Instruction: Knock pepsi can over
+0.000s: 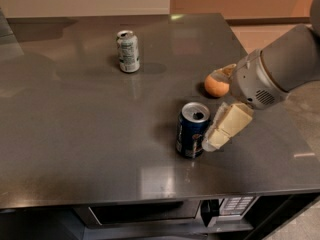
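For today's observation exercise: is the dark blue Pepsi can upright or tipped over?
Upright: the pepsi can stands on its base, silver top facing up. The hand is close beside it.

The arm (292, 54) enters from the right edge of the view, and its thick grey wrist (256, 84) is angled down and to the left. The cream-coloured pincer (214, 141) slants downward from the wrist, its tip low over the front right part of the tabletop (100, 149).
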Robot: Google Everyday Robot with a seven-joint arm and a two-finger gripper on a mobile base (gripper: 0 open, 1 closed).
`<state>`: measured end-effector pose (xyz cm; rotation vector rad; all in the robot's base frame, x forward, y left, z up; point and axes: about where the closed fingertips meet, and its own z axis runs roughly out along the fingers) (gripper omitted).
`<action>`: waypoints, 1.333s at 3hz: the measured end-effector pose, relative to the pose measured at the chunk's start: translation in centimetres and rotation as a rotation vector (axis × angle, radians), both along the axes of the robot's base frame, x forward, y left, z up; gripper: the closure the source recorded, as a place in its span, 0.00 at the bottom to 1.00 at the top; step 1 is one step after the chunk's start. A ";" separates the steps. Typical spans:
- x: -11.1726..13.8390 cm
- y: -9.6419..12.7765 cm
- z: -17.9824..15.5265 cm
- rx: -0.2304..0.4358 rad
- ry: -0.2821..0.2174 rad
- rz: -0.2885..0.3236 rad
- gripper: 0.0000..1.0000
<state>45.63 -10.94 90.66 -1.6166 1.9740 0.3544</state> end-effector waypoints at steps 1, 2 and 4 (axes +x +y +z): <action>-0.3 1.5 -0.8 0.060 0.008 0.018 0.00; -0.7 2.4 -1.6 0.095 0.003 0.030 0.18; -0.8 2.8 -0.6 0.144 0.017 0.037 0.64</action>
